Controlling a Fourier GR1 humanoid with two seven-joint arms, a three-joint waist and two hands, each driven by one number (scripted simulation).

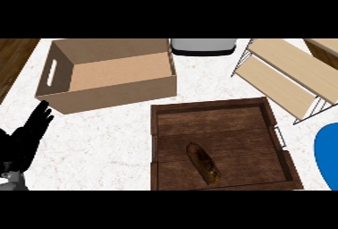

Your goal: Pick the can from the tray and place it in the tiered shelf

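Well to the right of the left hand (21,145) and its fingers (41,114), in the near half of the dark wooden tray (154,152), a brown oblong item (203,163) lies flat on the boards. It is slanted, with its far end turned back toward the fingers' side and its near end close to the tray's near wall. It sits clear of both side walls. Its shape reads more like a loaf than a can.

The fingers are straight and slightly fanned, pointing away from the robot at the view's left edge. They hold nothing and touch nothing. A stretch of white counter (92,143) separates them from the tray's left wall.

Just beyond the fingertips and a little to their right stands an open cardboard box (119,94), with a slot handle cut in its left wall. Far across from the fingers, past the tray's far right corner, is the tiered shelf (277,82), made of pale boards on a wire frame. A grey object (203,46) shows at the top edge, beyond the box's right corner. A blue rounded shape (328,154) is cut off by the right edge, beside the tray. The right hand is out of view.
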